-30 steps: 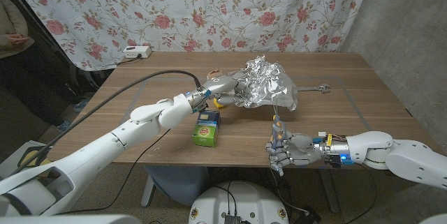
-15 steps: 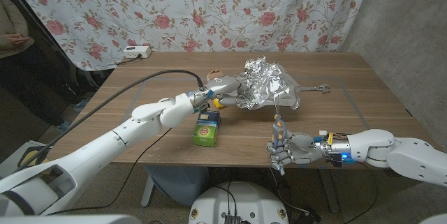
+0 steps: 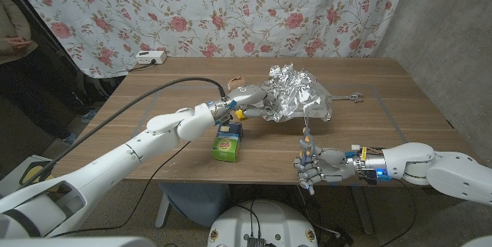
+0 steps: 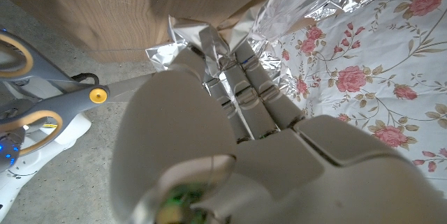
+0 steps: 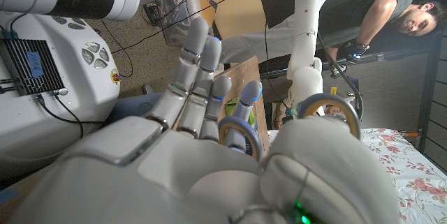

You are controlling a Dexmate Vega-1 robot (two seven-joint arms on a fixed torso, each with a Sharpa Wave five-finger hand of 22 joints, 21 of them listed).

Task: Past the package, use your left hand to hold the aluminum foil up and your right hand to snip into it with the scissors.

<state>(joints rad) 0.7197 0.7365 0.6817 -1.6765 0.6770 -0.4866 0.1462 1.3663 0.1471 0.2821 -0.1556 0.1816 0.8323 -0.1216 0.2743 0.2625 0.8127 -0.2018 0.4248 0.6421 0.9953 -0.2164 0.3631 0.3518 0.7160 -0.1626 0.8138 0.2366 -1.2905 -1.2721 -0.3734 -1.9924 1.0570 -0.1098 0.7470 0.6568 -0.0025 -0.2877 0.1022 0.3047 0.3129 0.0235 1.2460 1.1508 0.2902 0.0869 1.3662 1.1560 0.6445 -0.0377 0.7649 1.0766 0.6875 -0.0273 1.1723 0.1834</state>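
The crumpled aluminum foil (image 3: pixel 296 93) is gripped at its near edge by the left hand (image 3: pixel 247 97), whose fingers (image 4: pixel 241 88) are closed on it; it has been moved slightly sideways over the last second and is now held just above the bench (image 3: pixel 384 116), past the green package (image 3: pixel 227 142). The scissors (image 3: pixel 307 141) are held in the right hand (image 3: pixel 319 168), loops on the fingers (image 5: pixel 241 116), blades pointing up at the foil; that hand has barely shifted, so the snip is judged not yet begun. A white power strip (image 3: pixel 151 58) is seen at the wooden bench's far corner, before a rose-print curtain (image 3: pixel 231 8); a person (image 3: pixel 15 24) stands at the edge.
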